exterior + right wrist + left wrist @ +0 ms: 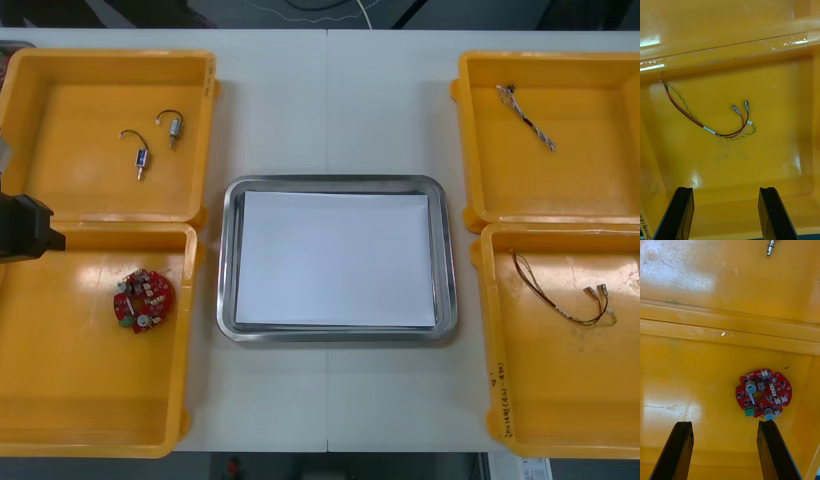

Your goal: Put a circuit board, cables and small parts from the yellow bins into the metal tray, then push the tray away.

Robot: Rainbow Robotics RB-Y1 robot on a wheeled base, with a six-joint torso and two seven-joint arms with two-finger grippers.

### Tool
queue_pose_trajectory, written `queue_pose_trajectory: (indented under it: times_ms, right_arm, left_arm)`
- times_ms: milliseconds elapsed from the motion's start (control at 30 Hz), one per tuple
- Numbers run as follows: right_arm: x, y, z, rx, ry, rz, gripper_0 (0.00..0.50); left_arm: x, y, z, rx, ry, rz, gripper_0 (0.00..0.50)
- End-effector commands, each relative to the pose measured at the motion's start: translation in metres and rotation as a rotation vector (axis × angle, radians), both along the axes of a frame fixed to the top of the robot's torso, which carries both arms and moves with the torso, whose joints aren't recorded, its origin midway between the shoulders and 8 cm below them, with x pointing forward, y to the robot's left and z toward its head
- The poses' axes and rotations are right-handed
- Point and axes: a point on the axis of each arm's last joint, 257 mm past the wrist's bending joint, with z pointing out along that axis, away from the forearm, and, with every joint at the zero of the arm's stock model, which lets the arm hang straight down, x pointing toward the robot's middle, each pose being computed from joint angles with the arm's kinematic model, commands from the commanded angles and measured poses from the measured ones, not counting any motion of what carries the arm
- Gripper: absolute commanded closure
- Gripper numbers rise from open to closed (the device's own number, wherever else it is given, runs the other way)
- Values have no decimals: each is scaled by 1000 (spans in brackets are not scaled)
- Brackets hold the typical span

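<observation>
Now, left to right.

Far-left bin (105, 58): two small parts (140, 158), each with a short curved lead, lying apart on the bin floor.

Near-left bin (60, 380): board (144, 298) lies flat, components up, toward the bin's tray side.

Left arm (22, 228): a black block at the left edge of the table (330, 400), over the wall between these two bins.

Left gripper (724, 423): fingers spread wide, nothing between them, held above the near-left bin. In the left wrist view the board lies on the bin floor ahead of the fingers, just past one fingertip and apart from it. Beyond the dividing walls, the end of one small part shows in the far-left bin.

Tray (228, 260): centre of the table, between the two bin pairs, white inside, set square to the bins.

Far-right bin (590, 180): blue-white cable (527, 118) lies on a diagonal in the far half.

Near-right bin (560, 390): red-yellow cable (560, 295) in a loose curve, a black strand running with it, two small metal terminals at one end.

Right gripper (726, 189): fingers spread wide, nothing between them, held above the near-right bin. The red-yellow cable lies on the floor ahead, well apart from both fingertips.
</observation>
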Motion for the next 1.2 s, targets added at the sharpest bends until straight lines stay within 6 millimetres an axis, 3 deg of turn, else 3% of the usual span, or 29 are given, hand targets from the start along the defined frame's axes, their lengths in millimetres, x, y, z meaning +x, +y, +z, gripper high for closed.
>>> queue_pose_trajectory:
  times_ms: [33,233,400,833,1200]
  right_arm:
    - [1,-23,24,-96,-24,-17,0]
    - [-27,-30,-7,-179,91,6,0]
    - [-31,-20,-21,-187,132,64,0]
    - [4,11,-36,-260,42,390,0]
    - [31,16,-63,-371,6,645,0]
  left_arm:
    - [-2,8,7,63,-6,-67,0]
    - [-4,11,5,72,13,-97,0]
    - [-6,18,-3,99,52,-179,0]
    - [-16,0,-25,176,131,-470,0]
    - [-14,-47,-38,195,78,-755,0]
